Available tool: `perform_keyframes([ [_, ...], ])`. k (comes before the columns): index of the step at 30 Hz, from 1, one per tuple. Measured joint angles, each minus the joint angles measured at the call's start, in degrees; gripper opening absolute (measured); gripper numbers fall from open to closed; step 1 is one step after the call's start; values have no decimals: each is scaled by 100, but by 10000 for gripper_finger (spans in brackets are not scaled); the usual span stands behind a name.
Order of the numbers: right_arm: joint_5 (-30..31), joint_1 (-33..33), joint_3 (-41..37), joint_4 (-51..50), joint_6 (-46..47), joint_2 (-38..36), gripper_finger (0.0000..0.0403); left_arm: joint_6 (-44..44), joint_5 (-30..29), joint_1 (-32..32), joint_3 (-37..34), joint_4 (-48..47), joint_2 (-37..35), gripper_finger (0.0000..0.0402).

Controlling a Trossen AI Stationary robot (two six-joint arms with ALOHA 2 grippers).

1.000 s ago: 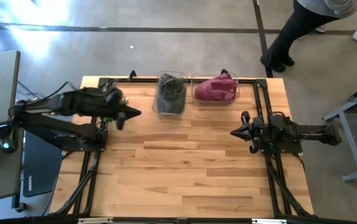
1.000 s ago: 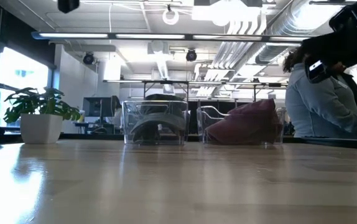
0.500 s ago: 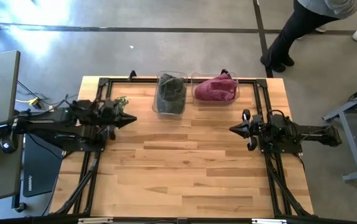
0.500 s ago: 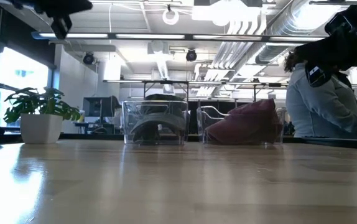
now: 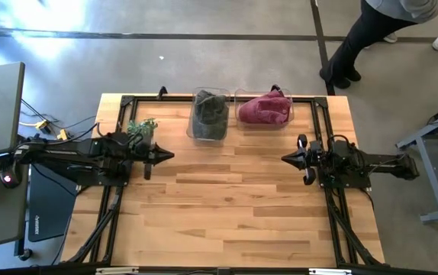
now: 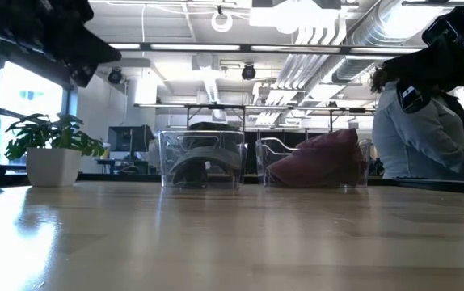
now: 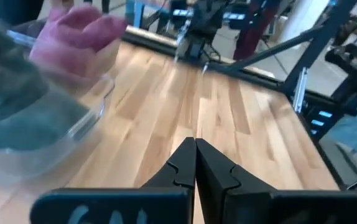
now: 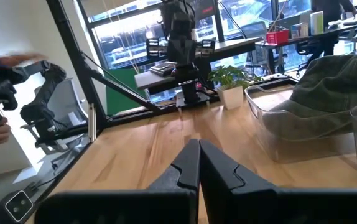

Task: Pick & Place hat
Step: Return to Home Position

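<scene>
Two clear bins stand side by side at the table's far edge. One holds a dark green hat [image 5: 210, 114], the other a maroon hat [image 5: 265, 108]; each hat rests on its bin's floor. In the low view the green hat [image 6: 201, 166] and the maroon hat [image 6: 317, 162] show through the bin walls. My left gripper [image 5: 170, 155] is shut on nothing above the table's left part, pointing toward the right edge; its wrist view shows the shut fingers [image 7: 195, 149]. My right gripper [image 5: 285, 160] is shut on nothing at the right, facing it [image 8: 198, 149].
A small potted plant [image 5: 141, 127] stands at the far left beside my left arm. Black frame rails [image 5: 322, 122] run along the table's sides and far edge. A person [image 5: 364, 38] stands beyond the far right corner. Bare wood [image 5: 227, 198] lies between the arms.
My left gripper has come down from high over the table's left part and rolled a little, staying shut and held over the same left part. The potted plant, earlier under the arm in the high view, now shows beside it.
</scene>
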Motion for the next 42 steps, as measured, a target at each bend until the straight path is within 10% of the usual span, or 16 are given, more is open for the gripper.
perform_keyframes([
  [18, 0, 0, -2, -1, 0, 0, 1, 702, -500, 2, -1880, 1150, -2473, 1],
  [42, -2, 2, -2, 27, 0, 28, 1, 1436, 406, -603, -1906, 685, -2465, 1],
])
